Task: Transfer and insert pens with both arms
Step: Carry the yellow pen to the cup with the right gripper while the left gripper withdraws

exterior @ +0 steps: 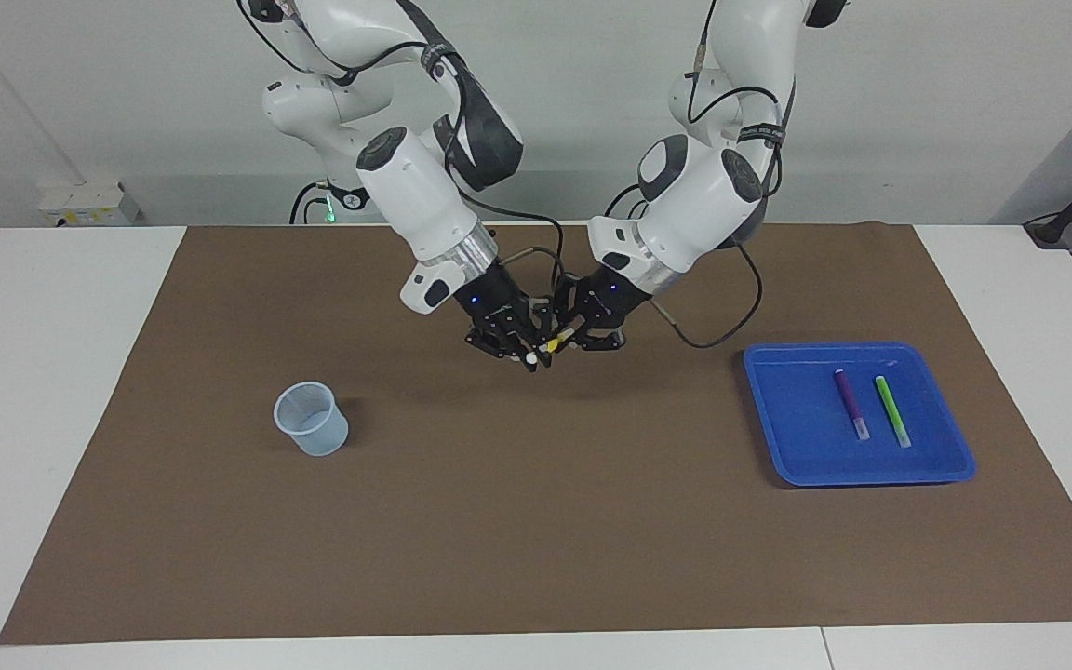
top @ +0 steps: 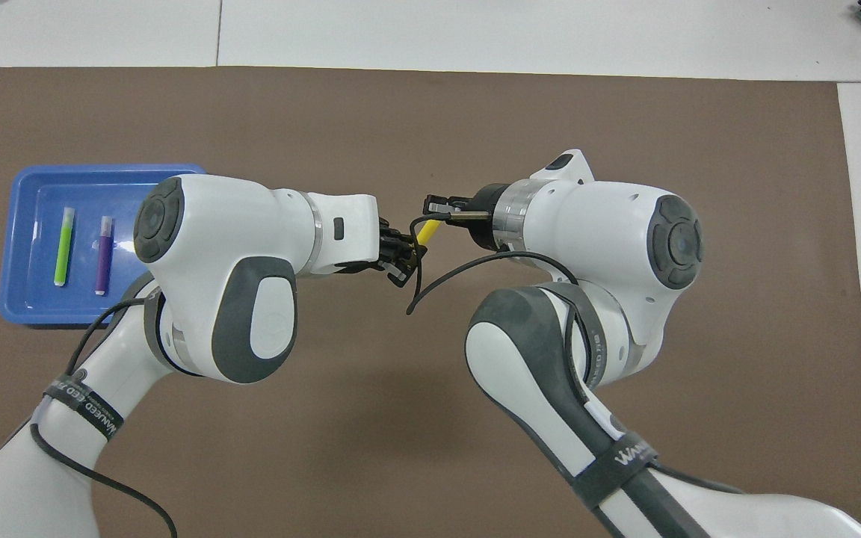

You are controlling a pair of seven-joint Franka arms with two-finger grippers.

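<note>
Both grippers meet in the air over the middle of the brown mat. The yellow pen [exterior: 554,344] [top: 424,230] slants between them. My left gripper [exterior: 573,335] [top: 399,255] is shut on its pale cap end. My right gripper [exterior: 529,353] [top: 438,204] is closing on the pen's yellow barrel. The purple pen [exterior: 850,404] [top: 104,254] and the green pen [exterior: 891,410] [top: 63,245] lie side by side in the blue tray [exterior: 783,419] [top: 23,302].
The blue tray sits toward the left arm's end of the table. A pale translucent cup [exterior: 311,419] stands upright on the mat toward the right arm's end; the right arm hides it in the overhead view. A black cable [top: 430,280] loops below the grippers.
</note>
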